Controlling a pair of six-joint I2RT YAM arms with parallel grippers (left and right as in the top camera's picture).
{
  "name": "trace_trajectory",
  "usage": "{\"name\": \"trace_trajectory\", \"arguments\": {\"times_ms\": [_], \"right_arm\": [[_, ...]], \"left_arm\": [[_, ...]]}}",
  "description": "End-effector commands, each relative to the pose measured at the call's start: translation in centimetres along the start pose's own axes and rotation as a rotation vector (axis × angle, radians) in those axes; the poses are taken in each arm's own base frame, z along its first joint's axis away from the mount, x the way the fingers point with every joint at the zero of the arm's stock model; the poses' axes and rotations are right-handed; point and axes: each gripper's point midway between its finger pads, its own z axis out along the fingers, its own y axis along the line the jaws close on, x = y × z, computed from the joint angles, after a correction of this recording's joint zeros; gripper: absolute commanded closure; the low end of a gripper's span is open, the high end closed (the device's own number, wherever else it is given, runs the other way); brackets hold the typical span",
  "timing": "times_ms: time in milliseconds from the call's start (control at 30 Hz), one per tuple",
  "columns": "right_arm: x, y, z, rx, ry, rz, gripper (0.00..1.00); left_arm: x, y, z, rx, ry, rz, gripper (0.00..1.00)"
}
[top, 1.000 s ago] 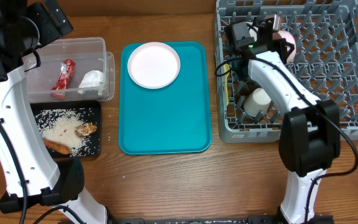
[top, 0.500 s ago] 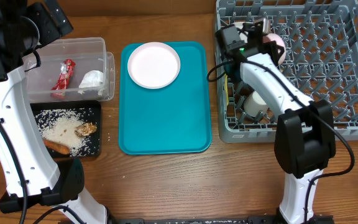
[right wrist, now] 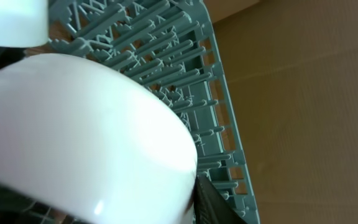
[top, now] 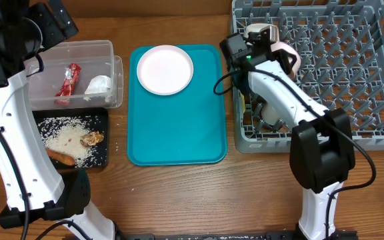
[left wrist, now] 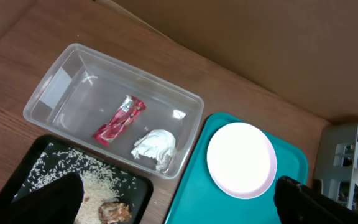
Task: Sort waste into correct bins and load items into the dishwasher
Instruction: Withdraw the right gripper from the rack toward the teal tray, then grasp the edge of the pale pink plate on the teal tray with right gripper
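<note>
The right gripper hangs at the 10 o'clock corner of the grey dish rack, close against a white bowl that fills its wrist view; whether the jaws clamp it or stand off I cannot tell, because the bowl hides them. A white cup sits near the rack's 8 o'clock edge; pegs from 12 to 4 o'clock stand free. The left gripper hovers spread wide, holding nothing, near the clear tub; the white plate lies at the teal tray's 12 o'clock end, with open tray toward 6.
</note>
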Motion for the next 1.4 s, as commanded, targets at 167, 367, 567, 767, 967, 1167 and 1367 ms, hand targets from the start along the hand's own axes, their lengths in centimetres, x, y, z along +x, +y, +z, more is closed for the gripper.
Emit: {"name": "trace_trajectory", "arguments": {"times_ms": [167,367,567,767,967,1167,1367], "right_arm": [[-0.8,2.0,-3.2,-0.064,-0.062,-0.016,0.52],[-1.1,2.7,-4.5,-0.079,-0.089,-0.023,0.26],[-2.6,3.1,-6.1,-0.152,-0.115,0.020,0.05],[-5.8,7.1,-10.6,-0.599,-0.116,0.118,0.01],[-7.3,12.3,-18.8,-1.181,-0.120,0.125,0.02],[-8.8,15.4,-21.1,-1.378,-0.064,0.306,0.25],[-7.5,19.7,-19.6,-1.370,0.140,0.471,0.34]], "left_arm": [[-0.1,0.1,0.2,-0.011,-0.003,-0.013,0.00],[-0.1,0.1,0.2,-0.011,-0.003,-0.013,0.00],[-0.1,0.1,0.2,-0.011,-0.003,-0.013,0.00],[-0.1,0.1,0.2,-0.011,-0.003,-0.013,0.00],[-0.1,0.1,0.2,-0.011,-0.003,-0.013,0.00],[-0.2,0.1,0.2,-0.012,-0.004,-0.013,0.00],[-0.1,0.1,0.2,-0.011,-0.003,-0.013,0.00]]}}
